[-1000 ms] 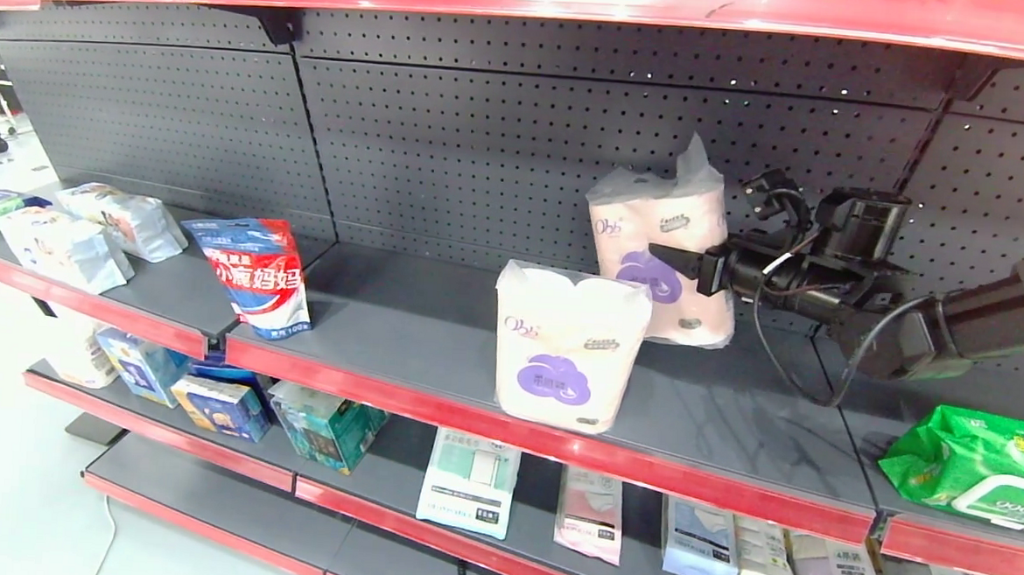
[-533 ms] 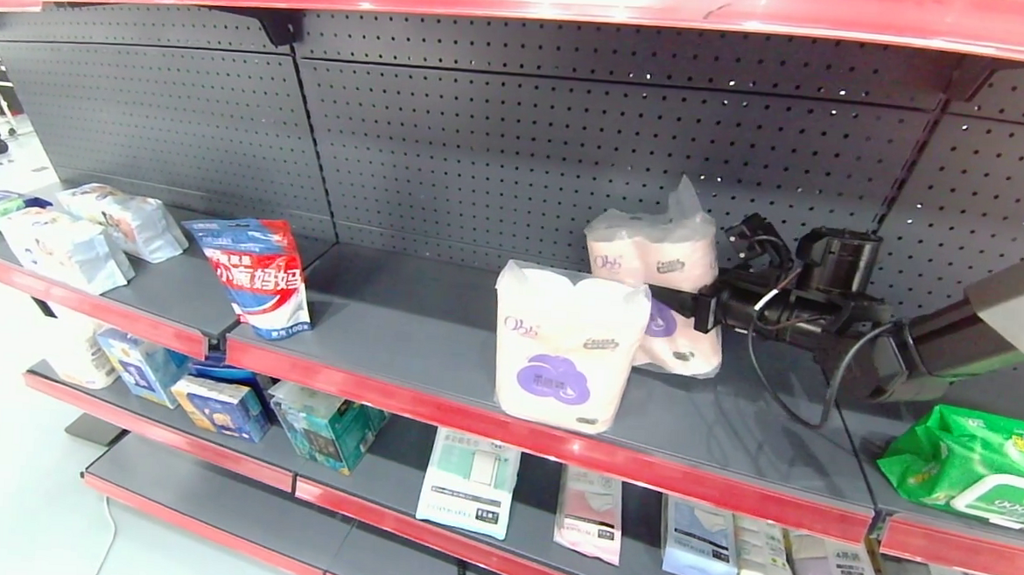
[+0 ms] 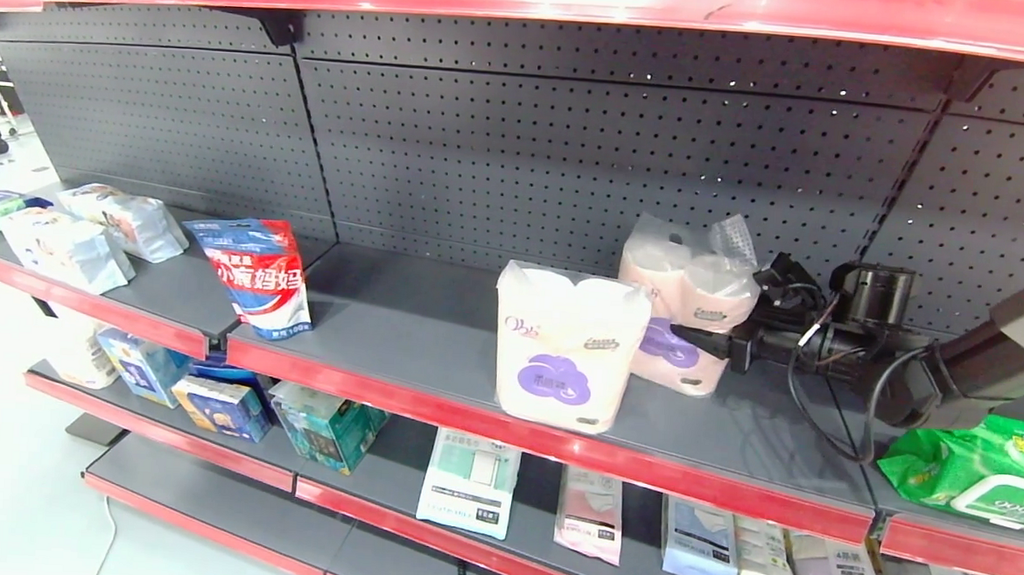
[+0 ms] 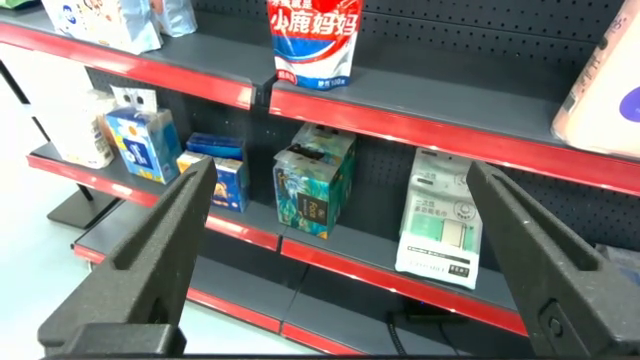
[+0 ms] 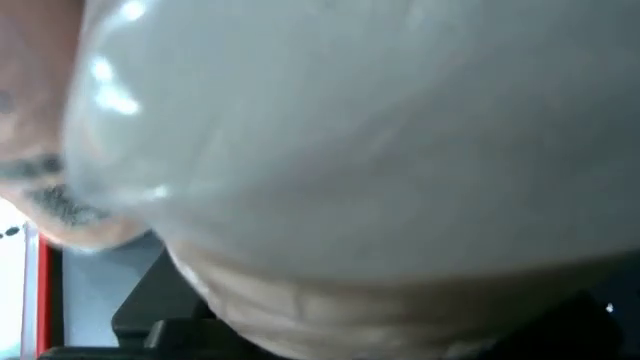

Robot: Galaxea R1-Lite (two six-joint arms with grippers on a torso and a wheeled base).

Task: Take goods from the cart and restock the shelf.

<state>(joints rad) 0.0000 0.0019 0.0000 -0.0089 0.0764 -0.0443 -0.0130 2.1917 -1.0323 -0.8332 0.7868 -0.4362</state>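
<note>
right hand [image 3: 695, 337] clamped on rear pack [image 3: 679, 279] | pack sits on shelf [image 3: 423, 318], just behind front pack [image 3: 566, 343] | left hand [image 4: 340, 240] wide open, empty, facing lower shelves [image 4: 330, 245]

Head cam: I'm looking forward and down at the shelf [image 3: 440, 327] from in front, at mid range. Middle board is centred, lower boards run along the bottom.

Left wrist cam faces the same shelf front, out between the fingers of the left gripper [image 4: 340, 172], tilted onto the lower boards.

Overlap between those two: red pouch [image 3: 254, 274] [image 4: 314, 40], teal box [image 3: 327, 425] [image 4: 315, 190], white packet [image 3: 469, 481] [image 4: 440, 225], and an edge of the front toilet paper pack [image 3: 566, 347] [image 4: 605, 95].

Right wrist cam is jammed against the rear toilet paper pack [image 3: 681, 318] [image 5: 350, 150]. I get its wrap and a sliver of shelf.
</note>
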